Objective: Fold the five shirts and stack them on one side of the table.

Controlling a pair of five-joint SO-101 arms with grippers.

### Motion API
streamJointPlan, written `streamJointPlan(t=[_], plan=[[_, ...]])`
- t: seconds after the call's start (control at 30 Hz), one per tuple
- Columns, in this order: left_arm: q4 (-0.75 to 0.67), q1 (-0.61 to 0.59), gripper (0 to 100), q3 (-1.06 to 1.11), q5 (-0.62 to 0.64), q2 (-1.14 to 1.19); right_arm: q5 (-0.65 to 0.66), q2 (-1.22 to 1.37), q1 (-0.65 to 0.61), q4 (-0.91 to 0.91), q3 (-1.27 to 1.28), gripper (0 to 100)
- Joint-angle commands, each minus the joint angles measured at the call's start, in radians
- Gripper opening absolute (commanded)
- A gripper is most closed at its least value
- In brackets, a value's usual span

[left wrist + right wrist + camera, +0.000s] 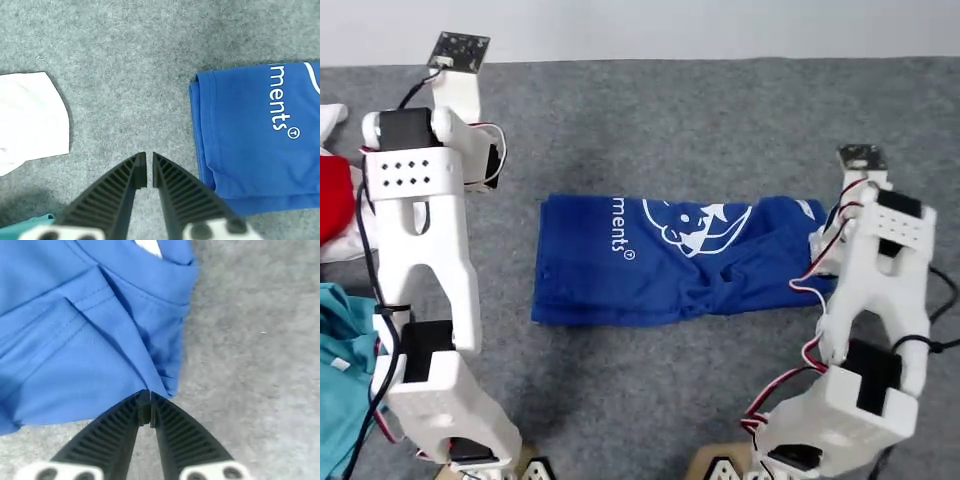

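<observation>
Both closed and empty, the left end effector (148,171) hangs between white shirt (30,115) and blue shirt (250,150), the right end effector (145,409) at the blue shirt's edge; the high view adds a teal shirt (335,375).

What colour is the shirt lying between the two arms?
The shirt is blue with a white printed design, seen best in the high view.
</observation>
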Motion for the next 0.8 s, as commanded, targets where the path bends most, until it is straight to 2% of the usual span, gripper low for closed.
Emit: streamJointPlan(t=[0.0,0.17,0.37,0.53,0.77], plan=[[0.026,-0.006,3,-0.002,0.008,-0.061,-0.005,-0.128,0.012,0.059,-0.078,1.0],[0.026,-0.011,3,0.059,0.005,-0.061,-0.003,-0.229,-0.044,0.160,-0.078,1.0],[0.025,-0.044,3,0.174,0.002,-0.130,-0.003,-0.242,-0.193,0.255,-0.072,1.0],[0.025,-0.129,3,0.239,-0.002,-0.207,-0.011,-0.220,-0.329,0.234,-0.072,1.0],[0.025,-0.264,3,0.346,-0.103,-0.310,-0.014,-0.045,-0.440,0.219,-0.075,1.0]])
